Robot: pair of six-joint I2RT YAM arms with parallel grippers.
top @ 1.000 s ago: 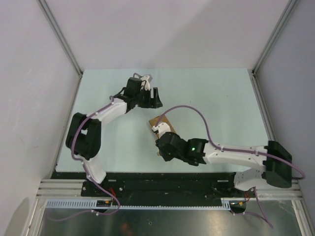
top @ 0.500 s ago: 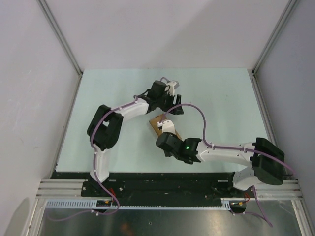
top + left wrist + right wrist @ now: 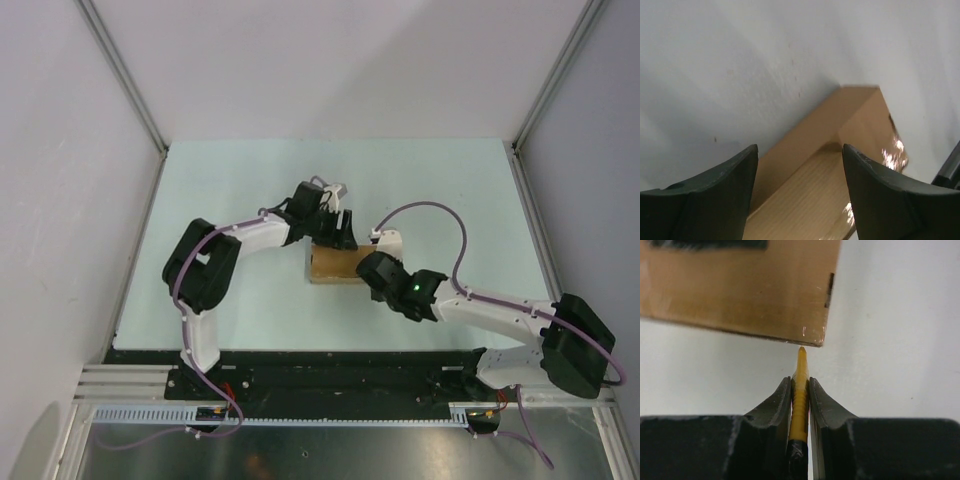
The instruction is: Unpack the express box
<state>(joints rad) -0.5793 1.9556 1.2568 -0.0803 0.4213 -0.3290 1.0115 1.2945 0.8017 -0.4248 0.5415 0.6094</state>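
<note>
Right gripper (image 3: 800, 383) clamped on yellow utility knife (image 3: 800, 402), tip just beside a corner of the express box (image 3: 740, 285), lying mid-table (image 3: 230, 190); beyond, left gripper (image 3: 799, 150), jaws spread wide above the box, holding nothing.

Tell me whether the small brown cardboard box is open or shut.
Shut, as far as shown: the small brown cardboard box lies flat with no flap raised, and both wrist views show smooth closed faces.
</note>
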